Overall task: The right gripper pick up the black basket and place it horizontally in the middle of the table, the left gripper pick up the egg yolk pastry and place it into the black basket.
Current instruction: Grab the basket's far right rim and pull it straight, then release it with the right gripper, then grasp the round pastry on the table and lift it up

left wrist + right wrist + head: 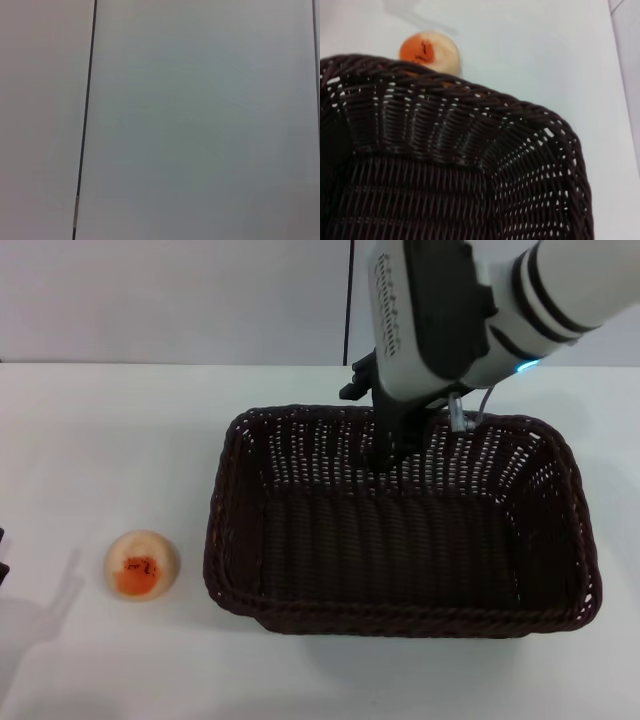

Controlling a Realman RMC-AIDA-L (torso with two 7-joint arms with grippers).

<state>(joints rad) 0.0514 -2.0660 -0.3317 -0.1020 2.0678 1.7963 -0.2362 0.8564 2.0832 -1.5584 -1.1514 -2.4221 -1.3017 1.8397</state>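
Observation:
The black basket (400,530) lies lengthwise across the middle of the white table (120,440), open side up and empty. My right gripper (393,445) reaches down over the basket's far wall and is opening. The right wrist view looks into the basket (445,165). The egg yolk pastry (142,564) sits on the table left of the basket, apart from it, and shows beyond the rim in the right wrist view (429,51). Only a dark sliver of my left gripper (2,555) shows at the left edge, left of the pastry.
The left wrist view shows only a pale wall with a dark vertical seam (85,125). Bare tabletop lies around the pastry and in front of the basket. The table's far edge meets a grey wall (150,300).

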